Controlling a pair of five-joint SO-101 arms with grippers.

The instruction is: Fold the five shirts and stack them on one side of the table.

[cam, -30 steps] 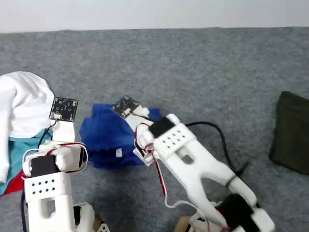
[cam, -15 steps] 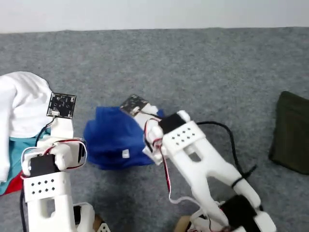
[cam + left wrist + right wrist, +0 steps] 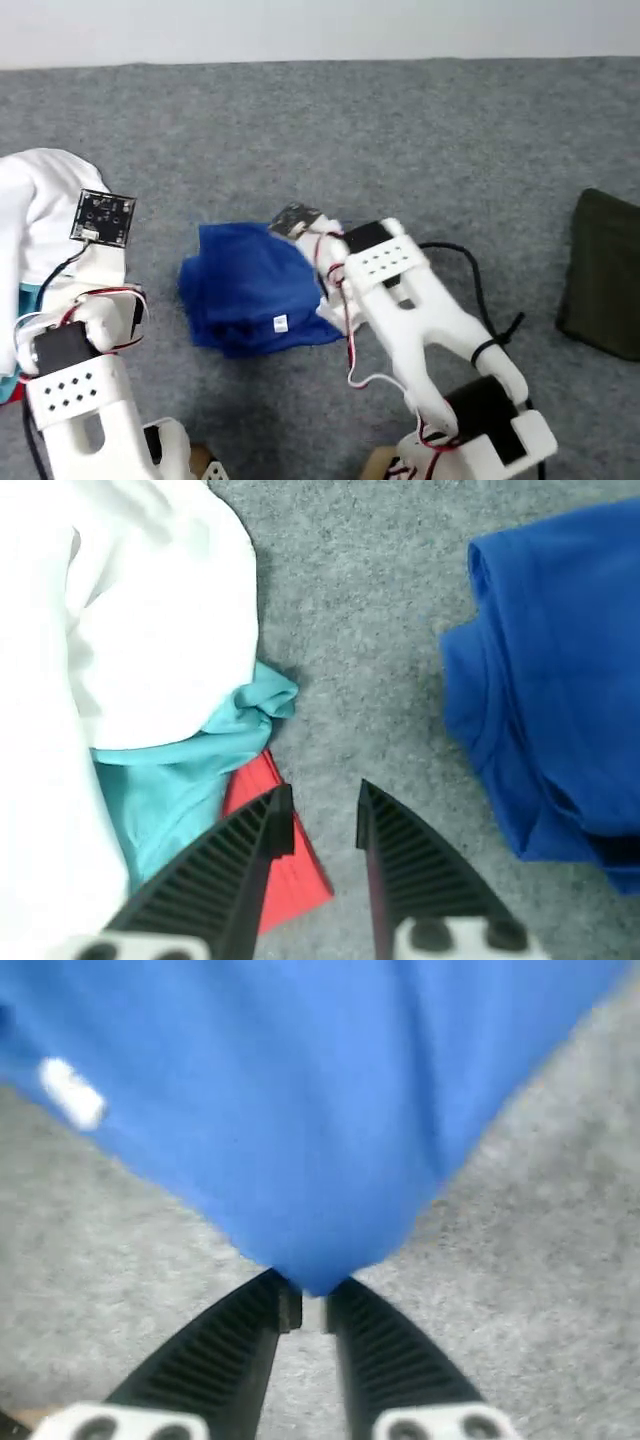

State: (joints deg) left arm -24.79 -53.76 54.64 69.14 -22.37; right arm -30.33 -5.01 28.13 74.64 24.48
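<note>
A crumpled blue shirt [image 3: 245, 285] lies mid-table, its white label turned toward the front edge. My right gripper [image 3: 312, 1307] is shut on a bunched corner of the blue shirt [image 3: 300, 1110], at the shirt's right side in the high view. My left gripper [image 3: 320, 815] hangs open over bare table, between the blue shirt [image 3: 560, 700] and a pile at the left. That pile holds a white shirt [image 3: 40, 215] on top of a teal shirt [image 3: 185, 775] and a red shirt [image 3: 285, 875]. A folded dark green shirt [image 3: 605, 270] rests at the right edge.
Grey felt covers the table [image 3: 400, 130], with open room at the back and between the blue and green shirts. A black cable [image 3: 470, 290] trails beside the right arm. A pale wall runs along the far edge.
The right gripper has dragged the blue shirt to the right and slightly toward the front. The left arm has swung left toward the white shirt pile.
</note>
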